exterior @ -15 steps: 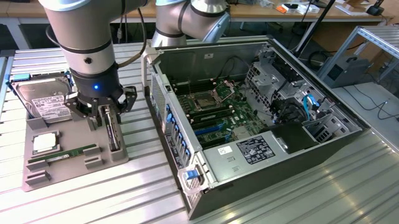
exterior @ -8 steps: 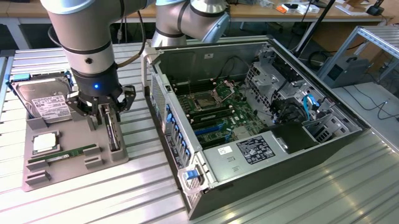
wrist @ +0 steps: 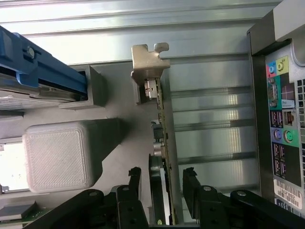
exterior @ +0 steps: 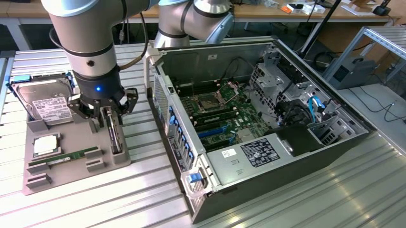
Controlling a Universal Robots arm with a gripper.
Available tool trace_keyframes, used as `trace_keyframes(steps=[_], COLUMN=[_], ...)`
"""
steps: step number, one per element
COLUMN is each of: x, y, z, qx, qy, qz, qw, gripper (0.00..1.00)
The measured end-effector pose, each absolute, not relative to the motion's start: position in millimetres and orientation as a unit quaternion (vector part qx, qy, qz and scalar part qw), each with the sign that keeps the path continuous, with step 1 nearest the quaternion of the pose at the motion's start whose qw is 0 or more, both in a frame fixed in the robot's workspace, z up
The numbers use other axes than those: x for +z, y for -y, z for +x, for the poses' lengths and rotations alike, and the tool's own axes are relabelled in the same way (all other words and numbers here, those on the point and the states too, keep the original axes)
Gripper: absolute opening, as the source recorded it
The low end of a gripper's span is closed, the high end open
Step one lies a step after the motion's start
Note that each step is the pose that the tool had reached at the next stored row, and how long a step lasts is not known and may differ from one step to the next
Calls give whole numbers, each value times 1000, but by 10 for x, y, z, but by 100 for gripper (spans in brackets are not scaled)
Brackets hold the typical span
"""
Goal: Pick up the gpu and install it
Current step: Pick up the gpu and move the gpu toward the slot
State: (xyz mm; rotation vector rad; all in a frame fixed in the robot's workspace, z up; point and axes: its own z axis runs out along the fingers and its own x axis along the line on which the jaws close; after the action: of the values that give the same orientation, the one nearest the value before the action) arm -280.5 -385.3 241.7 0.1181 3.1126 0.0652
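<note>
Surface: ribbed metal surface (exterior: 304, 199) carries all I am working over, with workshop benches behind it.
Computer case: computer case (exterior: 285, 176) lies open with its board facing up, on the exterior view's right.
Tray: grey tray (exterior: 76, 142) sits just beside the case on the exterior view's left, with a hard drive (exterior: 47, 102) propped at its far end.
Arm: my arm (exterior: 89, 57) comes straight down over the tray edge nearest the case.
Gpu: the gpu (wrist: 162, 133) stands on edge in a tray slot, not yet lifted. Its long axis runs along that tray edge, and a pale bracket (wrist: 148, 67) caps the end farthest from my grip.
Fingers: the fingers (wrist: 135, 179) are spread wide and grip nothing, one on each side of the gpu's flat faces, with a gap on both sides.
Key relation: the gpu lies directly between the fingers, which would close across its thickness, square to its long axis. I judge the line-up good.
</note>
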Motion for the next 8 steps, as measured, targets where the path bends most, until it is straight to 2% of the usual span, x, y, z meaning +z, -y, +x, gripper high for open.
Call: trace_keyframes(steps=[1,4,8], x=[2416,2416,2416], y=[3853,3853,3853], z=[-2805,-2805,-2805], qx=[21,21,21], qy=[-999,-999,-999], qz=[38,38,38], qw=[13,13,13], gripper=[47,28,28])
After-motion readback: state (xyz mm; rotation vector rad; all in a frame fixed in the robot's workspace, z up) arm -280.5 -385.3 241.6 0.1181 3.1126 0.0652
